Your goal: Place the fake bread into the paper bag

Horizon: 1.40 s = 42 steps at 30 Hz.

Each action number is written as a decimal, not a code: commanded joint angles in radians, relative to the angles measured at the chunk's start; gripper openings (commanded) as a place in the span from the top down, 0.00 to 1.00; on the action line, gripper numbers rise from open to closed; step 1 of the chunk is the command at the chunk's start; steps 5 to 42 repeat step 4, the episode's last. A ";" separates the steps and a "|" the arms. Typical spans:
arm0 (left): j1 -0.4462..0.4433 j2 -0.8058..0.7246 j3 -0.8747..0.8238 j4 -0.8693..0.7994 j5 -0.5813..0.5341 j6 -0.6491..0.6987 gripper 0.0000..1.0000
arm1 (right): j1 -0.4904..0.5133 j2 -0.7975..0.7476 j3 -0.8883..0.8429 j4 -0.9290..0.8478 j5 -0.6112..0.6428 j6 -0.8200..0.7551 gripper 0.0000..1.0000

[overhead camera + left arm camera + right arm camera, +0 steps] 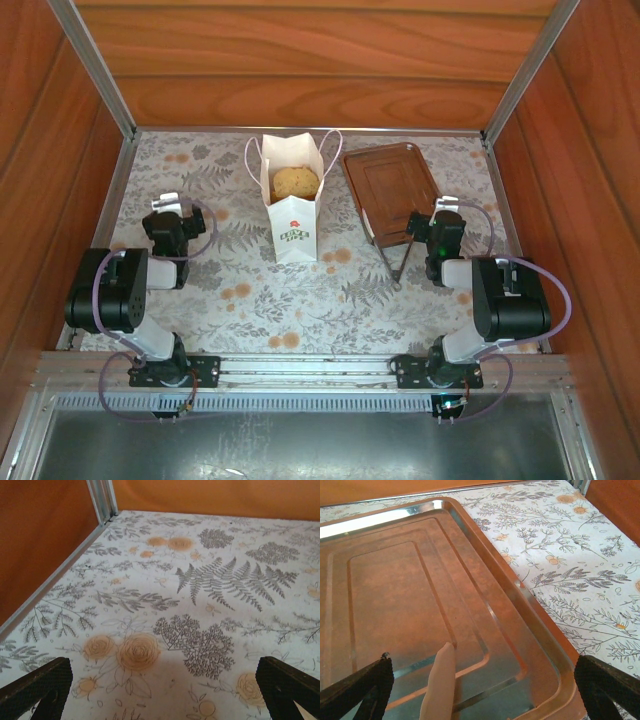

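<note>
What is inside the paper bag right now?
One round golden-brown bun shows in the open top of the paper bag. Anything under it is hidden by the bun and the bag's walls.

The paper bag [296,232] stands open-mouthed well to the right of the left gripper [170,208], with fake bread [295,182] inside. The brown tray [385,185] lies just left of the right gripper [446,212], and what are probably tongs [399,262] lie nearby.

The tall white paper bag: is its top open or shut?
Open. The tall white paper bag stands upright with its mouth spread wide, and the top view shows a golden round bun lying inside it.
</note>
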<state>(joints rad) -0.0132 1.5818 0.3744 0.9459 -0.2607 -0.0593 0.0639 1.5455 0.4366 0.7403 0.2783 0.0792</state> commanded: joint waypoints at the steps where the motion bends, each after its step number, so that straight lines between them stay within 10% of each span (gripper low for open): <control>1: 0.006 -0.009 0.004 -0.029 -0.009 0.000 0.00 | -0.006 -0.018 0.012 0.012 -0.005 -0.016 0.00; 42: 0.007 -0.009 0.004 -0.029 -0.008 0.003 0.00 | -0.006 -0.019 0.011 0.013 -0.005 -0.016 0.00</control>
